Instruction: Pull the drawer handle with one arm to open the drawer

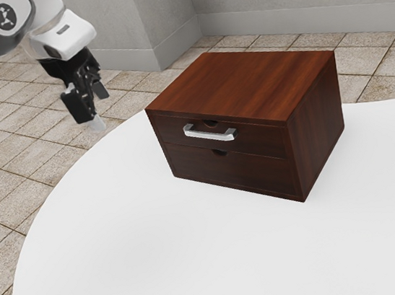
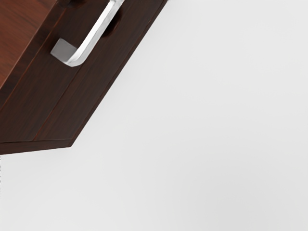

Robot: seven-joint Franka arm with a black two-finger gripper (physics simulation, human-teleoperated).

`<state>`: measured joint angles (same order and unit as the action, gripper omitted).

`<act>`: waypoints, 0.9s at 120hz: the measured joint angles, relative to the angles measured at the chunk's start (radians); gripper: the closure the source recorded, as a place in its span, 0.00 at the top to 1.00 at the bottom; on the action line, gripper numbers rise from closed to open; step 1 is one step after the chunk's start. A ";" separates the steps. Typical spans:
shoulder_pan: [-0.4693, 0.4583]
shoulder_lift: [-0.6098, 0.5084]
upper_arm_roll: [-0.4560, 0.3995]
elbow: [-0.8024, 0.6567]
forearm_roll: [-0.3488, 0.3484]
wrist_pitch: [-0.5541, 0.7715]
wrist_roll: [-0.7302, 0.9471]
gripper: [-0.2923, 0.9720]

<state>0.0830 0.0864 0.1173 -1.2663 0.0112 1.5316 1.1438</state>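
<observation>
I noted my gripper [image 1: 91, 116] hanging well apart from the wooden cabinet [image 1: 247, 83], toward the exterior view's left; whether it was apart or together I could not tell. The silver handle [image 1: 210, 132] [image 2: 94, 38] sat on the upper drawer [image 1: 258, 138], flush with the cabinet, on the white table [image 1: 160, 254].

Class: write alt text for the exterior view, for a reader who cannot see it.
A dark wooden cabinet stands on a white table, its top drawer shut, with a silver handle. The gripper hangs apart, toward the exterior view's left.
</observation>
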 joint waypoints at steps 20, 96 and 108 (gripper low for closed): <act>-0.025 0.004 0.001 -0.013 0.031 0.011 0.082 0.77; 0.010 -0.116 0.002 -0.234 0.127 0.233 0.339 0.77; 0.013 -0.113 0.002 -0.242 0.134 0.267 0.361 0.77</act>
<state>0.0955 -0.0264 0.1196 -1.5084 0.1453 1.7986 1.5048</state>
